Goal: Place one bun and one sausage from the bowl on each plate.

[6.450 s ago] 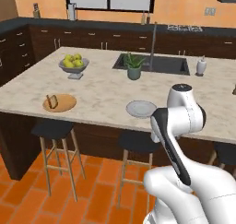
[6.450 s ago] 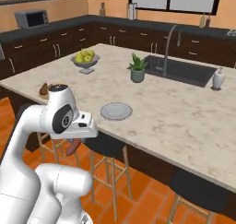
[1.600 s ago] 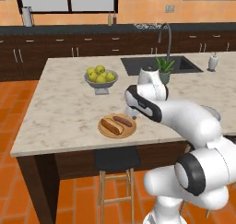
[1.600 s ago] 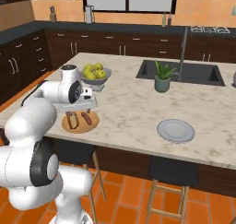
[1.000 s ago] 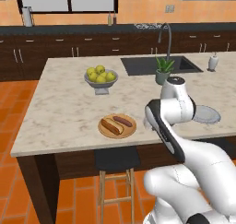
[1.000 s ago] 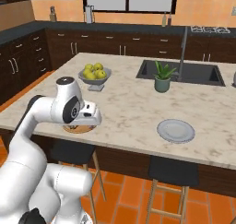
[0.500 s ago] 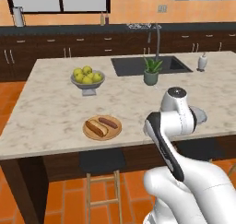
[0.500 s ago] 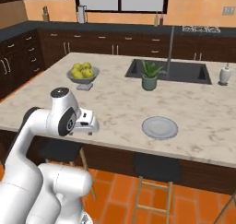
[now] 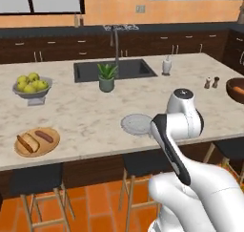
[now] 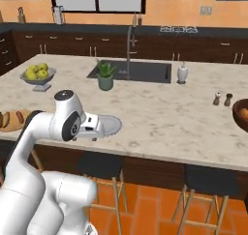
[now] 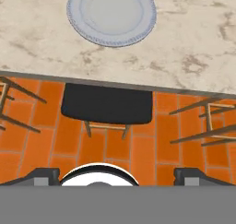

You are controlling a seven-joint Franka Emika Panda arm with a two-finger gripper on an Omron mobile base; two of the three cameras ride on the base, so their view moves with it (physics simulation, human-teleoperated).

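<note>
View shifted right, rimmed grey-white plate [image 11: 111, 14] bare

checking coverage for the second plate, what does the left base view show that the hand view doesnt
Left base view alone: the wooden plate holding a bun and a sausage, the fruit bowl, the potted plant, the sink and the dark wooden bowl at the counter's far right end.

Hand view alone: the open gripper.

Both: the grey-white plate, bare, near the counter edge.
</note>
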